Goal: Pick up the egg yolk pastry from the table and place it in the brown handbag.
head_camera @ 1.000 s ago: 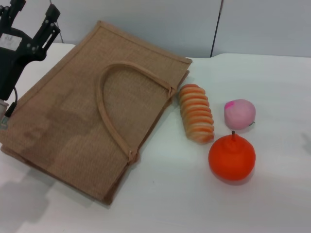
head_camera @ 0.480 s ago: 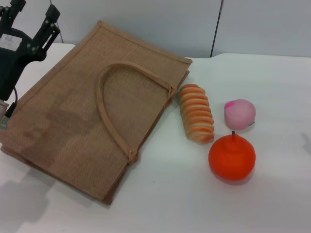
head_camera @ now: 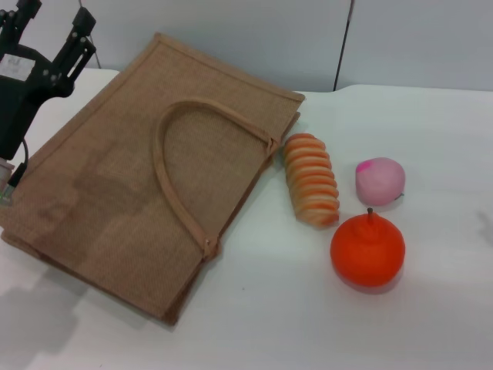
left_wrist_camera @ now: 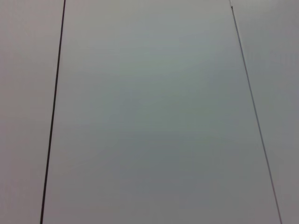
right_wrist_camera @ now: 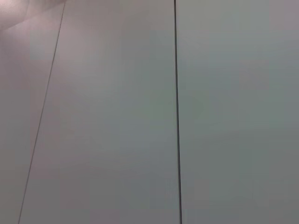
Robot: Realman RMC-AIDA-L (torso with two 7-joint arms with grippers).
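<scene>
The one brown handbag (head_camera: 146, 177) lies flat on the white surface (head_camera: 431, 308), its long axis running from near left to far right, a handle looped across its top face. Beside it lie one ridged bread roll (head_camera: 311, 190), one pink ball (head_camera: 380, 180) and one orange (head_camera: 367, 250). No pastry shows. The left hand (head_camera: 52, 23) hangs open at the far left.
</scene>
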